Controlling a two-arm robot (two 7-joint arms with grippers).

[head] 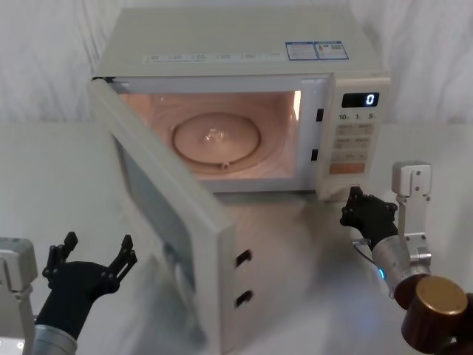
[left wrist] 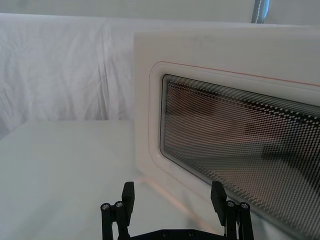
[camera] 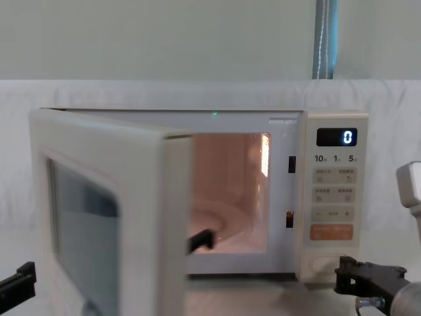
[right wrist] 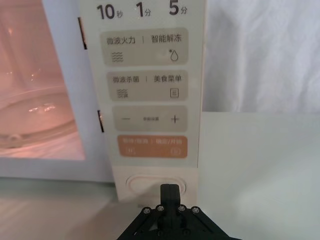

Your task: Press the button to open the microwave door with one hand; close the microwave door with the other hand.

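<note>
The cream microwave (head: 244, 44) stands at the back of the table, its display (head: 361, 100) reading 0. The microwave door (head: 170, 214) is swung wide open toward me on its left hinge, and the lit cavity shows. My left gripper (head: 98, 244) is open, low at the front left, just outside the door's window (left wrist: 240, 135); its fingers (left wrist: 128, 192) are short of the panel. My right gripper (head: 355, 196) is shut, its tips (right wrist: 169, 192) right in front of the button (right wrist: 150, 184) at the foot of the keypad. Whether they touch it I cannot tell.
A glass turntable (head: 216, 137) lies inside the cavity. The table (head: 44, 170) is bare and pale, with a white curtain behind. The open door fills the front left of the table. An orange key (right wrist: 152, 146) sits just above the button.
</note>
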